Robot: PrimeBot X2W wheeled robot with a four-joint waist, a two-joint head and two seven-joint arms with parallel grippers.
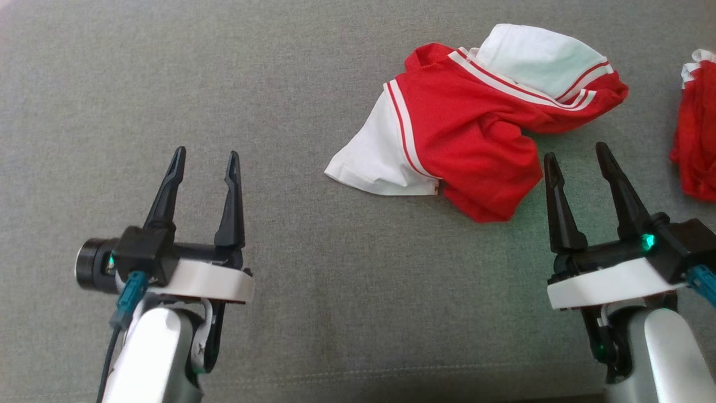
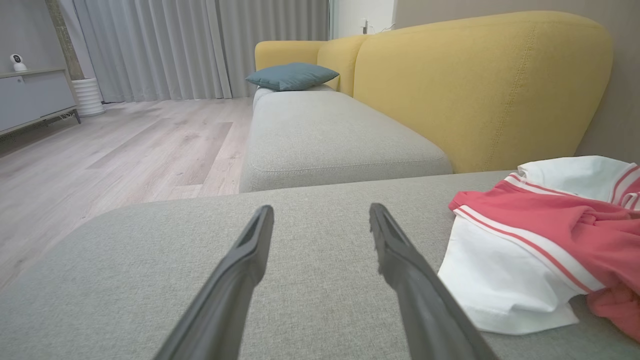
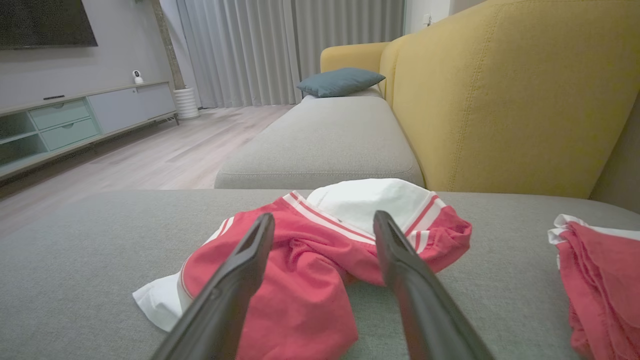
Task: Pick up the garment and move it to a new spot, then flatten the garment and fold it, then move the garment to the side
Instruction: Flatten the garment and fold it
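A crumpled red and white garment [image 1: 470,131] with striped trim lies on the grey cushion [image 1: 313,291], right of centre. It also appears at the right of the left wrist view [image 2: 540,250] and ahead of the fingers in the right wrist view [image 3: 325,255]. My right gripper [image 1: 577,150] stands open just beside the garment's near right edge, nothing between its fingers. My left gripper [image 1: 206,152] is open over bare cushion, well to the garment's left. In the wrist views both the left gripper [image 2: 321,208] and the right gripper [image 3: 324,216] show spread, empty fingers.
A second red and white cloth [image 1: 696,129] lies at the right edge, also seen as a red heap [image 3: 600,280] in the right wrist view. A yellow sofa back [image 2: 480,85] and a teal pillow [image 2: 291,75] lie beyond, with wooden floor [image 2: 125,145] off the cushion's left side.
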